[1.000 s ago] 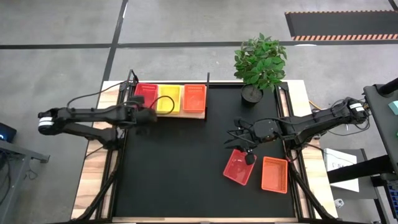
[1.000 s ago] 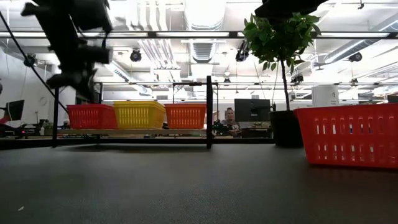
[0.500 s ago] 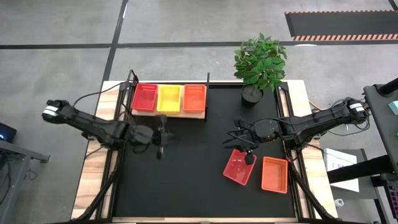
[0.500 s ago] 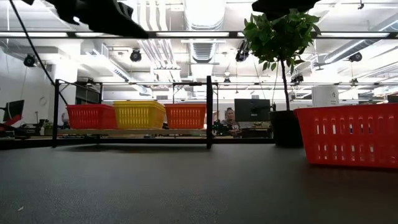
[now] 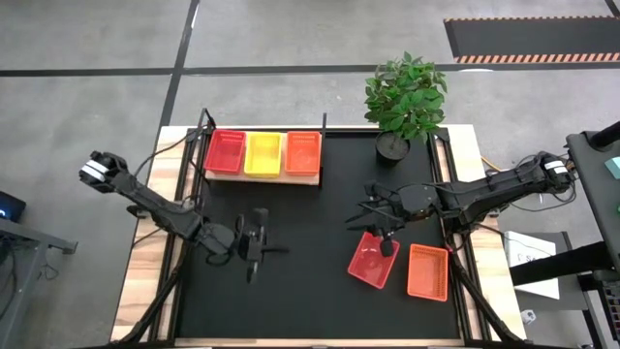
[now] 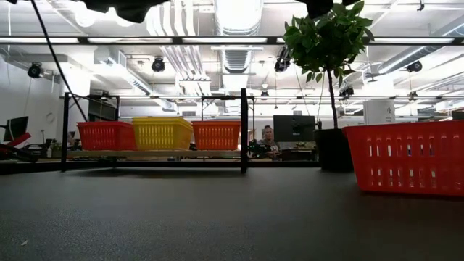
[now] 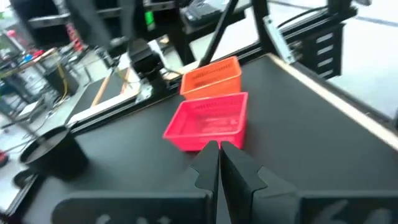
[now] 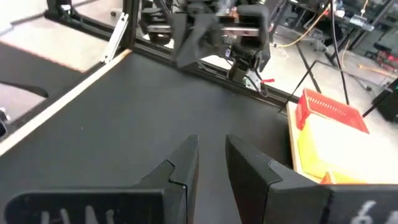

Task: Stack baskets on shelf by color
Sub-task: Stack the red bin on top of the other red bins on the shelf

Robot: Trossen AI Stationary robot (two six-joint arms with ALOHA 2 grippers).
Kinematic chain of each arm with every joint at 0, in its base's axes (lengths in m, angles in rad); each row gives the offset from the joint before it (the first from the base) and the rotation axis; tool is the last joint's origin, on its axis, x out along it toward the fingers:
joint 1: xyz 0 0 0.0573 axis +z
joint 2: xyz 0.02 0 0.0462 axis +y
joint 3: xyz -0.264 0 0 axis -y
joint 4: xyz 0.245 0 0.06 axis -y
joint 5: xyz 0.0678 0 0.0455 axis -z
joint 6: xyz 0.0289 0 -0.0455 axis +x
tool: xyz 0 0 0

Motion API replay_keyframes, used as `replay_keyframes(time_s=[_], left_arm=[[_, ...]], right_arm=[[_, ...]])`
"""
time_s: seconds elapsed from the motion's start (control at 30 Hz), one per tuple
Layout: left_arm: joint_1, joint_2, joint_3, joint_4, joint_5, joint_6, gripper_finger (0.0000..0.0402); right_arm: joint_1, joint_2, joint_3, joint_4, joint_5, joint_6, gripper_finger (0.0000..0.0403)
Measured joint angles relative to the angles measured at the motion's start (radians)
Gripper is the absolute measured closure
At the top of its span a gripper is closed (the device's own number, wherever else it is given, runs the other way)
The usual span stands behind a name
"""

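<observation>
Three baskets stand side by side on the light-wood shelf (image 5: 262,176) at the far left: a pinkish-red one (image 5: 225,152), a yellow one (image 5: 263,153) and an orange one (image 5: 302,152). Two more sit on the black mat near the right: a pinkish-red basket (image 5: 373,260) and an orange basket (image 5: 427,271). My left gripper (image 5: 271,247) hovers shut over the middle of the mat, pointing toward those two baskets (image 7: 208,124). My right gripper (image 5: 366,208) hangs above the mat just beyond the pinkish-red basket, open with nothing between its fingers (image 8: 211,143).
A potted plant (image 5: 392,145) stands at the far right corner of the mat. A black frame (image 6: 243,130) rises around the shelf. Bare mat (image 5: 291,301) lies between the two arms and along the near edge.
My left gripper has swung away from the shelf toward the table's near edge and the right, and has tipped up from pointing down to nearly level. The baskets have not moved.
</observation>
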Motion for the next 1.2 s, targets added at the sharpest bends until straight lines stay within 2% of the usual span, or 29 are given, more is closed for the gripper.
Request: replay_keyframes(time_s=[0.23, 0.53, 0.73, 0.97, 1.2], left_arm=[[-0.023, 0.117, -0.001, 0.163, 0.000, 0.004, 0.0402], [-0.021, 0.254, 0.003, 0.350, 0.002, 0.033, 0.0402], [-0.022, 0.253, 0.003, 0.351, 0.002, 0.027, 0.0401], [-0.022, 0.236, 0.003, 0.352, 0.002, 0.025, 0.0401], [-0.022, 0.232, 0.001, 0.352, 0.003, 0.025, 0.0401]], right_arm=[[0.024, 0.000, 0.000, 0.003, -0.002, 0.061, 0.0330], [0.133, 0.000, 0.000, 0.022, -0.001, 0.099, 0.0330], [0.189, 0.022, 0.000, 0.077, 0.002, 0.139, 0.0330], [0.210, 0.122, 0.022, 0.063, 0.002, 0.193, 0.0330], [0.210, 0.189, 0.096, -0.074, 0.002, 0.294, 0.0330]])
